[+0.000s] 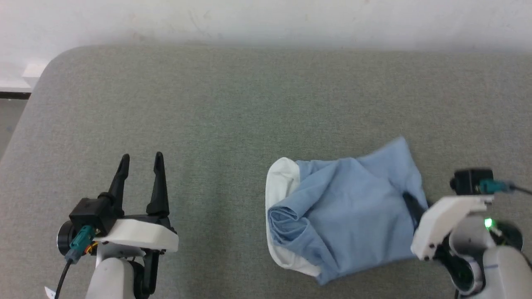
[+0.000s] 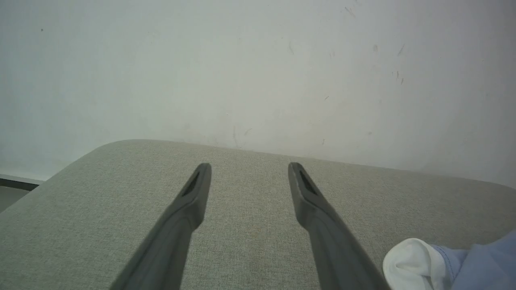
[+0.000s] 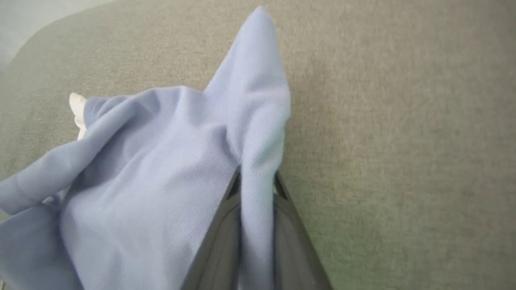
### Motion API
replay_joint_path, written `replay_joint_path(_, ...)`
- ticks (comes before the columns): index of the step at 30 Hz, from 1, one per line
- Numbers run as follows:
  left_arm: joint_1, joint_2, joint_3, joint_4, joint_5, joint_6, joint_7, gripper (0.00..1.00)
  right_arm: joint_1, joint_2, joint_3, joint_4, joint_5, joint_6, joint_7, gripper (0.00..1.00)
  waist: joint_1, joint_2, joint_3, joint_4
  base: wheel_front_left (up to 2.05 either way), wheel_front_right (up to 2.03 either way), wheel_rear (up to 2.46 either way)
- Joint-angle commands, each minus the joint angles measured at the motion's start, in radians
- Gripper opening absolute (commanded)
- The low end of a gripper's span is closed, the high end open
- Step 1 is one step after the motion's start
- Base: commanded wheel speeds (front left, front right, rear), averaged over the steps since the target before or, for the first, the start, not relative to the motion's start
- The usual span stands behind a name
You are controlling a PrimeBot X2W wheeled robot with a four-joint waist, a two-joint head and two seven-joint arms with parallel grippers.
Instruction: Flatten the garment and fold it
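My right tool (image 3: 256,181), tips half-buried, tight on the garment (image 1: 353,207) at 4 o'clock; left tool (image 1: 141,156) wide; grey counter (image 1: 208,104), white wall (image 2: 242,60).

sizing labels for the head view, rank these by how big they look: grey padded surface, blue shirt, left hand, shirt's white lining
1. grey padded surface
2. blue shirt
3. left hand, though it may sit nearer the camera
4. white lining, the exposed part only
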Motion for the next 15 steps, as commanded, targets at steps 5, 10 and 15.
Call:
replay_joint_path(5, 0.003, -0.005, 0.015, -0.016, 0.0, 0.009, -0.005, 1.0, -0.083, 0.003, 0.055, -0.165, -0.161, -0.001, 0.071, 0.0, -0.0001, 0.0, 0.015, -0.041, 0.0, 0.0, 0.0)
replay_joint_path(10, 0.002, -0.004, 0.029, -0.046, 0.004, 0.01, -0.005, 1.0, -0.176, 0.003, 0.075, -0.21, -0.274, -0.001, 0.152, 0.0, -0.0001, 0.0, 0.053, -0.113, 0.0, 0.0, 0.0)
replay_joint_path(15, -0.021, 0.007, 0.046, -0.082, 0.012, 0.011, -0.005, 1.0, -0.286, -0.041, 0.06, -0.147, -0.328, -0.001, 0.169, 0.0, -0.0001, 0.0, 0.112, -0.202, 0.0, 0.0, 0.0)
